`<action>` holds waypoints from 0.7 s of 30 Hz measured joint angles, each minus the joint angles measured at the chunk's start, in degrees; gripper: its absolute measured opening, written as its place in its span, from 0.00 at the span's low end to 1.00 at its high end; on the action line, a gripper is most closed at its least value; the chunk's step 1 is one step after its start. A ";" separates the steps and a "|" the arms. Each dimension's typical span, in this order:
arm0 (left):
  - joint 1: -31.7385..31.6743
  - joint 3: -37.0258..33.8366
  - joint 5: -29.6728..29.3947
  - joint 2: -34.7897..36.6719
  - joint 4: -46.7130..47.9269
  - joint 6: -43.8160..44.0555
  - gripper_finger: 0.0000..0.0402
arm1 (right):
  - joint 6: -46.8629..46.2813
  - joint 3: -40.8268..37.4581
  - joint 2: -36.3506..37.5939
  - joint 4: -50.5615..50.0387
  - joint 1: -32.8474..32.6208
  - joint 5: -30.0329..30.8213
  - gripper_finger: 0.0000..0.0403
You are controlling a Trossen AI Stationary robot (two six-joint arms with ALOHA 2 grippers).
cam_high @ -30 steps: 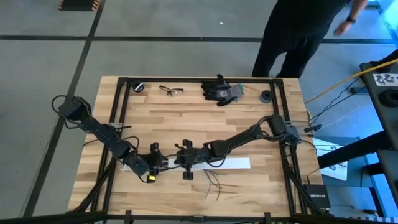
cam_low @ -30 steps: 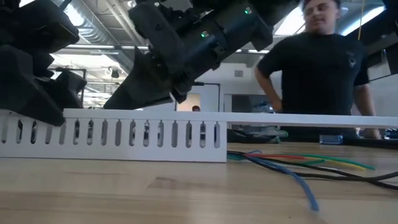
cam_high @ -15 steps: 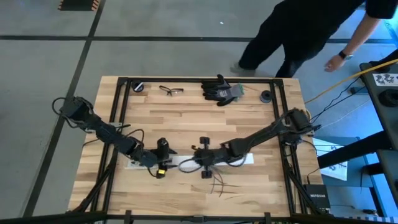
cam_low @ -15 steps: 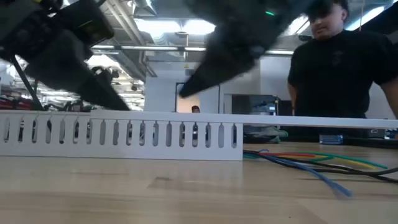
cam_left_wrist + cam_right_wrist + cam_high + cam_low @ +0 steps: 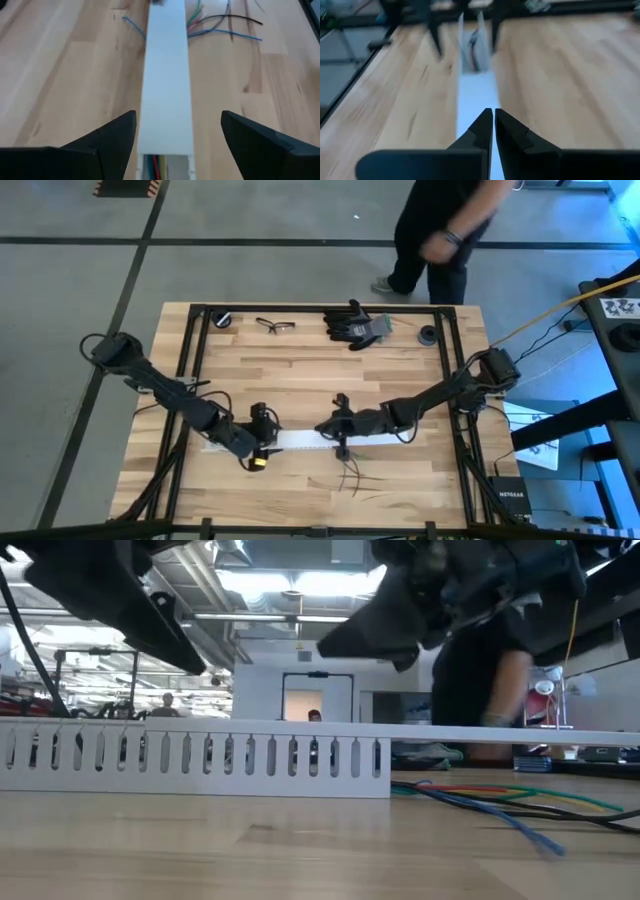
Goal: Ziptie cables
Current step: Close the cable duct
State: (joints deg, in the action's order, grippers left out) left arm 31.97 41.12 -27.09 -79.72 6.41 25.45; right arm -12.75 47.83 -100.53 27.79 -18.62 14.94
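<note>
A long white slotted cable duct (image 5: 300,439) lies flat on the wooden table, its lid (image 5: 166,75) on top. The cables (image 5: 350,475), thin coloured and dark wires, run inside it (image 5: 155,161) and splay out on the table beyond its right end (image 5: 500,802). My left gripper (image 5: 179,117) hangs open above the duct's left end (image 5: 270,436), one finger on each side, clear of it. Over the duct's middle, my right gripper (image 5: 493,112) is shut, pointing along it toward the left (image 5: 323,430) and above the lid (image 5: 340,645).
At the far edge lie safety glasses (image 5: 275,326), black gloves (image 5: 355,325), a small black roll (image 5: 222,318) and a black round part (image 5: 428,335). A person (image 5: 440,230) stands beyond the far edge. Bare wood lies between the duct and these things.
My right gripper has drawn back along the duct toward the table's right edge and risen, staying shut. My left gripper has lifted off the duct's left end. The duct has slid a little toward the right edge, then lain still.
</note>
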 joint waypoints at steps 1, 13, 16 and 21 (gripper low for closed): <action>0.48 0.00 -0.02 0.02 0.45 0.60 0.69 | -0.16 0.04 0.00 1.34 0.31 1.04 0.01; 4.03 -8.24 -5.49 0.04 -6.85 4.12 0.69 | 2.30 0.14 -0.87 2.14 1.04 -0.16 0.01; 2.68 -8.54 -5.45 0.04 -7.06 3.52 0.69 | 2.54 0.13 -0.98 2.05 1.06 -0.13 0.01; 2.17 -9.92 0.83 -1.20 -8.15 4.97 0.69 | 2.58 0.13 -0.96 1.91 1.05 -0.48 0.01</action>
State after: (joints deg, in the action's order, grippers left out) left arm 34.14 31.20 -26.27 -80.92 -1.74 30.42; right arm -10.17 47.97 -101.49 29.71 -17.58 14.46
